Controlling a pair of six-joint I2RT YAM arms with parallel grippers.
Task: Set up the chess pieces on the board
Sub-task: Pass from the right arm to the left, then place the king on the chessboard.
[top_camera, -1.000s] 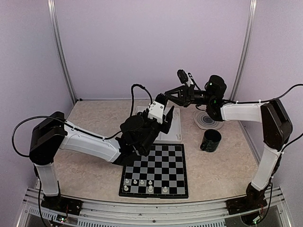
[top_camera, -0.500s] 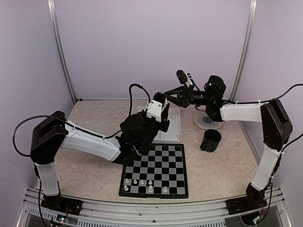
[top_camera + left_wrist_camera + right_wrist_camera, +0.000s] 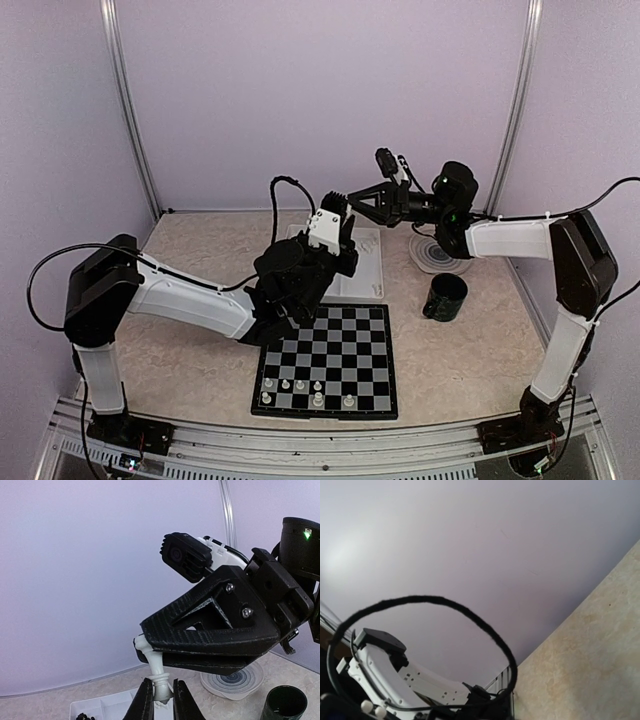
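My right gripper [image 3: 344, 200] is held in the air over the white tray, shut on the head of a white chess piece [image 3: 159, 672]. In the left wrist view the right gripper [image 3: 141, 642] pinches the piece's top. My left gripper [image 3: 163, 694] reaches up from below, its two fingers [image 3: 144, 702] closed against the piece's base. In the top view the left gripper [image 3: 335, 210] meets the right one tip to tip. The board [image 3: 345, 345] lies at the front centre with several white pieces [image 3: 300, 385] on its near rows. The right wrist view shows no fingers.
A white tray [image 3: 368, 268] lies behind the board, with black pieces [image 3: 85, 716] in one compartment. A dark green mug [image 3: 443, 296] stands right of the board, and a round ringed coaster [image 3: 437, 252] lies behind it. A black cable [image 3: 470, 615] loops across the right wrist view.
My left gripper has shifted slightly without rising, and its fingers have narrowed around the white piece's base. The right arm has hardly moved.
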